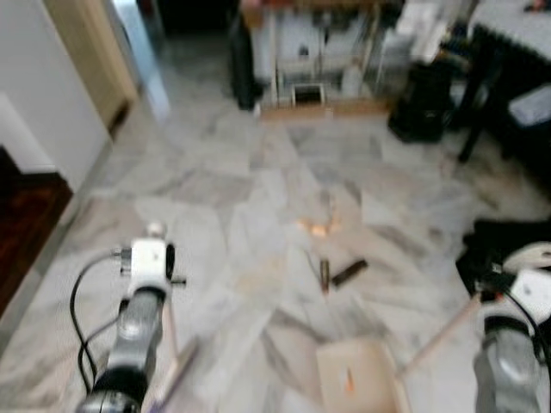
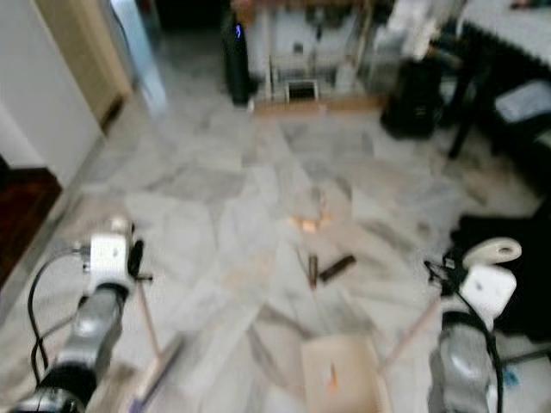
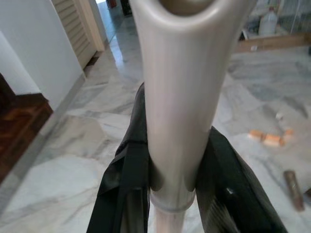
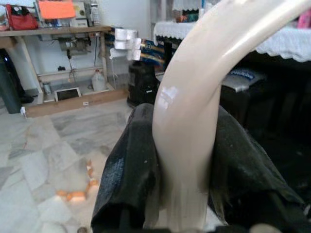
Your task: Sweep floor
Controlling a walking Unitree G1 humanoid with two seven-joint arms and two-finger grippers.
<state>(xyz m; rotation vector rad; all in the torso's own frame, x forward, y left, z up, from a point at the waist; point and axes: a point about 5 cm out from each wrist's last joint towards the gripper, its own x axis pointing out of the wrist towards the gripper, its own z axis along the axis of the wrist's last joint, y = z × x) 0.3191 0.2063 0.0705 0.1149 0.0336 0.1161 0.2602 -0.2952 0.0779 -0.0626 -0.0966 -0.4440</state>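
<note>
The left tool (image 3: 172, 170) is clamped on the broom handle (image 3: 180, 97), the right tool (image 4: 189, 179) on the dustpan handle (image 4: 194, 121). The dustpan (image 1: 357, 377) sits on the marble floor (image 1: 215, 215). Beyond the dustpan lie 2 dark sticks (image 1: 340, 274), probably wood, and farther still some orange crumbs (image 1: 317, 228). To sweep well, the broom should land beyond the crumbs and draw them toward the dustpan, its lip kept flat.

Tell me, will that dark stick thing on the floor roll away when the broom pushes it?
Probably. The dark cylinder looks round and lies flat on smooth marble floor, so it may roll or skid sideways. It seems small and light, likely easy to nudge toward the dustpan.
</note>
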